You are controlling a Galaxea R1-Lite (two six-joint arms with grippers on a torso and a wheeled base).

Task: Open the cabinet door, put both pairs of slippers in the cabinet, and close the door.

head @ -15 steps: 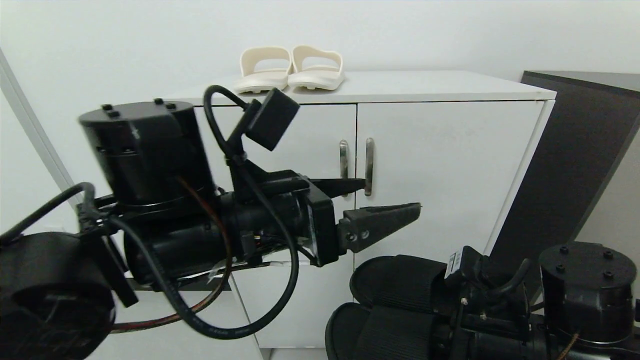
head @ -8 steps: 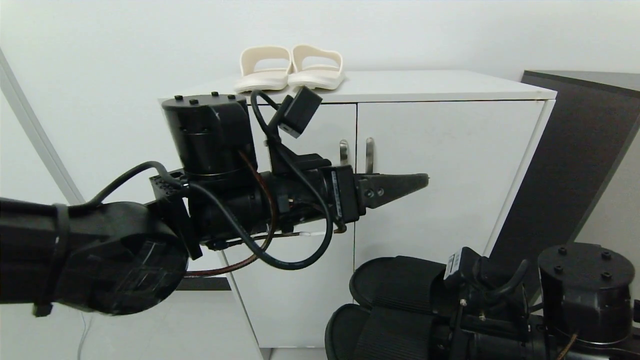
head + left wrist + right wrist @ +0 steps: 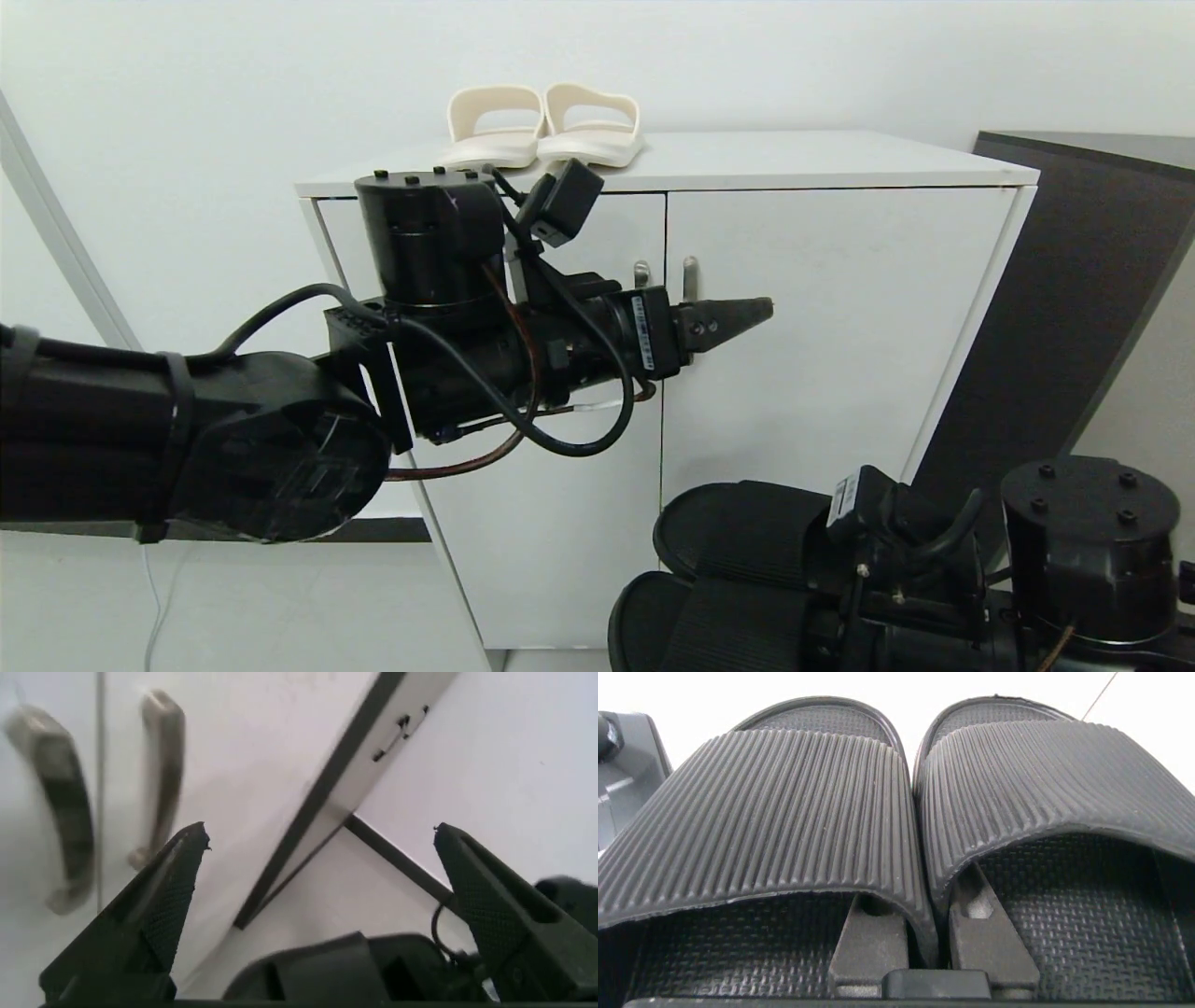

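Observation:
The white cabinet stands with both doors shut, its two metal handles side by side at the middle. A cream pair of slippers rests on its top near the back left. My left gripper hovers open just in front of the handles, at their lower half. In the left wrist view the handles lie beyond one finger of my left gripper. A black pair of slippers hangs low before the right door. My right gripper is shut on the black slippers, pinching their inner edges under the straps.
A dark panel leans close to the cabinet's right side. The white wall runs behind and to the left. The right half of the cabinet top is bare.
My left arm has stretched forward, bringing its gripper closer to the doors. The right arm with the black slippers has stayed put.

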